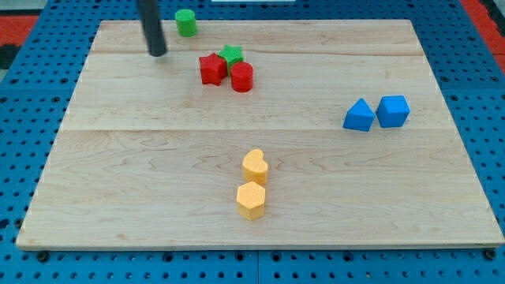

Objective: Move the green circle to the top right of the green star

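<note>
my tip (158,53): bare, holding nothing, at 8 o'clock from green circle (185,22) | green circle: at 11 o'clock from green star (231,54), apart | green star: touching red star (211,69), red circle (241,76)

My tip (158,53) rests on the pale wooden board (158,197), below-left of the green circle block (185,22); the green star block (231,54) sits to the view's right.

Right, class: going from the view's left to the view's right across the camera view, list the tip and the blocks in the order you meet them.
my tip → green circle → red star → green star → blue triangular block → blue cube. The red cylinder and both yellow blocks overlap sideways, so they're omitted.
</note>
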